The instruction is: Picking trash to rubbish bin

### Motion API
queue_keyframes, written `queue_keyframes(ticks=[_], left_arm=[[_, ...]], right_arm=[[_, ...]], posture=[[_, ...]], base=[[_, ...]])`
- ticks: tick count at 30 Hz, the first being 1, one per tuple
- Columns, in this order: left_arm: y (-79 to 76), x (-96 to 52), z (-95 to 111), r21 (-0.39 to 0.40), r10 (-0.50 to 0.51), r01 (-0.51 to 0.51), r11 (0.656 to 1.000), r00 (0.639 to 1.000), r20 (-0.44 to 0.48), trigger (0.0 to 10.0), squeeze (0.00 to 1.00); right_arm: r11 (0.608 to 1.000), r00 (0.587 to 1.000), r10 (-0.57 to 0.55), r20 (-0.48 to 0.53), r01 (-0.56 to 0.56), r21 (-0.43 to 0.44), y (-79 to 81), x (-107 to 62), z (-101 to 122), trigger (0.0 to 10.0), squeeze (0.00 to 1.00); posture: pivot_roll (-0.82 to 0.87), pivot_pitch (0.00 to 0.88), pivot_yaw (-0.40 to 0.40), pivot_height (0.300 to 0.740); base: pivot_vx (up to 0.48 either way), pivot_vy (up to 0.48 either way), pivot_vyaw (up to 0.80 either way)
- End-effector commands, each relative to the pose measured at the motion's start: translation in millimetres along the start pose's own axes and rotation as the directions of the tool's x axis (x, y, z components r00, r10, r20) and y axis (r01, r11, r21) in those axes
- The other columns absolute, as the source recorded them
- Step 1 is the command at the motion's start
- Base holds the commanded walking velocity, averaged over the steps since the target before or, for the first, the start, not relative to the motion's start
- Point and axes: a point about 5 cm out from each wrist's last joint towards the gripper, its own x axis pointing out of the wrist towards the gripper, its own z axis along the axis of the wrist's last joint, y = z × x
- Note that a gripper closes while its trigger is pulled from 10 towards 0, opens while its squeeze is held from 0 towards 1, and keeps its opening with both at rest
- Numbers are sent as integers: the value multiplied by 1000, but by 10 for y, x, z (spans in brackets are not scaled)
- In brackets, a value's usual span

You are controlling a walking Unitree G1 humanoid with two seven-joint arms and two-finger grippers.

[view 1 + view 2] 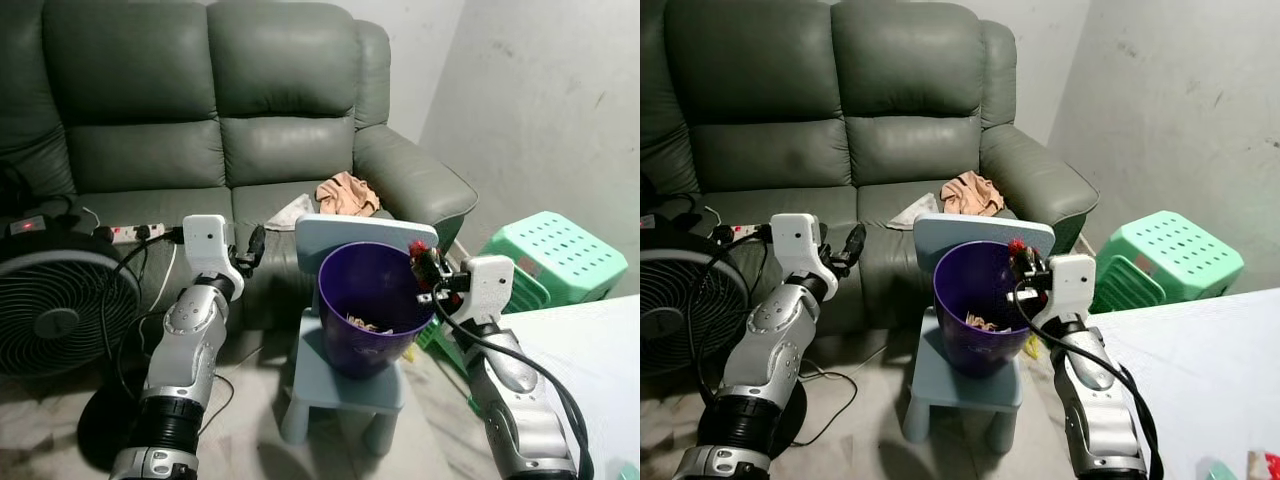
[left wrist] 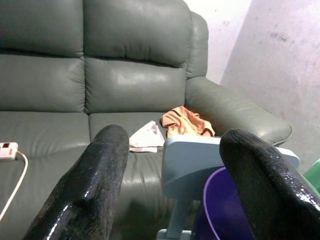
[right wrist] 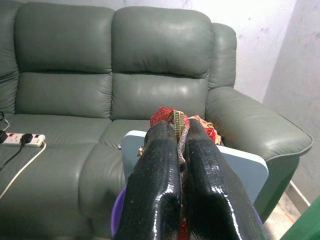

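Sofa [image 1: 200, 110] behind | right gripper [image 1: 424, 268] pinching red wrapper [image 3: 169, 117] (at purple bin [image 1: 365, 310] rim)

Bin [image 1: 365, 305] on small chair [image 1: 340, 385] before sofa [image 1: 220, 110], fan [image 1: 60, 300] left, stool [image 1: 555, 255] right

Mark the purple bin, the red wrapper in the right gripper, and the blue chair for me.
purple bin [image 1: 350, 275], left eye view, on its inner back wall.
red wrapper [image 3: 163, 115], right wrist view, on the part sticking out past the fingertips.
blue chair [image 1: 345, 232], left eye view, on its backrest above the bin.
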Motion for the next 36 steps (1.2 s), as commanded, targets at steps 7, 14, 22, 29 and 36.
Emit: queue_keyframes(ticks=[7, 14, 22, 29, 36], left_arm=[[-38, 0, 31, 5, -20, 20, 1000, 1000, 4, 10000, 0], [-32, 0, 38, 2, -14, 13, 1000, 1000, 7, 10000, 0], [-26, 3, 45, 1, -8, 8, 1000, 1000, 8, 10000, 0], [-26, 1, 45, -1, -6, 6, 1000, 1000, 9, 10000, 0], [-23, 5, 49, -5, -6, 6, 1000, 1000, 10, 10000, 0]], right_arm=[[1000, 1000, -3, 3, 3, 5, -15, -2, 22, 10000, 0], [1000, 1000, 9, 2, -9, 7, -5, 16, 23, 10000, 0], [1000, 1000, 21, 2, -21, 6, 10, 35, 27, 10000, 0], [999, 1000, 32, -1, -32, 5, 18, 31, 22, 10000, 0], [999, 999, 38, -4, -38, 4, 25, 31, 19, 10000, 0]], posture=[[19, 0, -83, 740], [28, 0, -88, 740], [31, 0, -91, 740], [31, 0, -92, 740], [30, 0, -93, 740]], base=[[274, 0, 0], [274, 0, 0], [274, 0, 0], [274, 0, 0], [274, 0, 0]])
